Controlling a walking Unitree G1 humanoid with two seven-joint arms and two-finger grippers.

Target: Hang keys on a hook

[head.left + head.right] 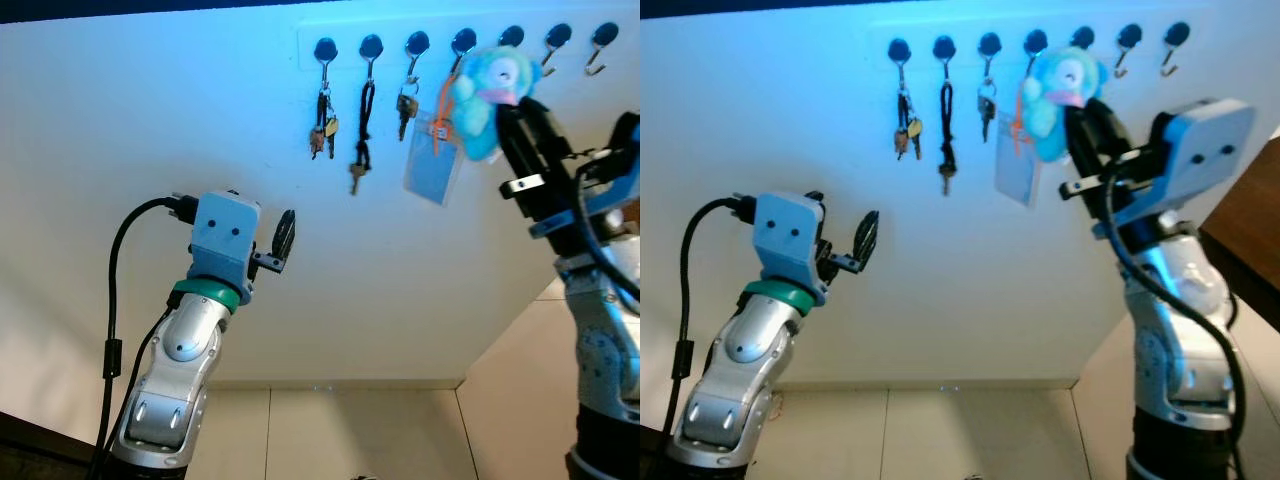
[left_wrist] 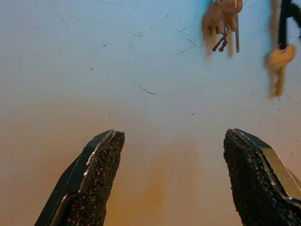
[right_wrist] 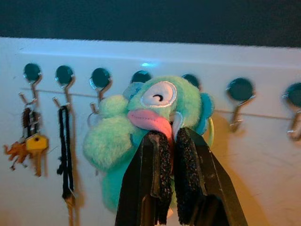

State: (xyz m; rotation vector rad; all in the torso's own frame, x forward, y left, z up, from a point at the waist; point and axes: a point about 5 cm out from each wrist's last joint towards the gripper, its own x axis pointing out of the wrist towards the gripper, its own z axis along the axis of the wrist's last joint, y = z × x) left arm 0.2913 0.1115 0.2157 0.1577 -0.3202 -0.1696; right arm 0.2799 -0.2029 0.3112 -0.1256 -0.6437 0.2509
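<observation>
At upper right, the right gripper (image 3: 169, 141) clamps a turquoise plush keychain (image 3: 150, 117), its long axis vertical, face outward, before the hook rail (image 1: 440, 45). No writing is legible on the hanging badge (image 1: 433, 160). Lower left, the left gripper (image 2: 171, 179) holds its fingers apart.

Pale wall (image 1: 150, 120) above a beige tiled floor (image 1: 350, 430).

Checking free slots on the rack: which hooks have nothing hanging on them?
The two hooks at the robot's far right end of the row hang bare. The others carry keys, a strap or a badge, and the plush toy in the right gripper covers one.
</observation>
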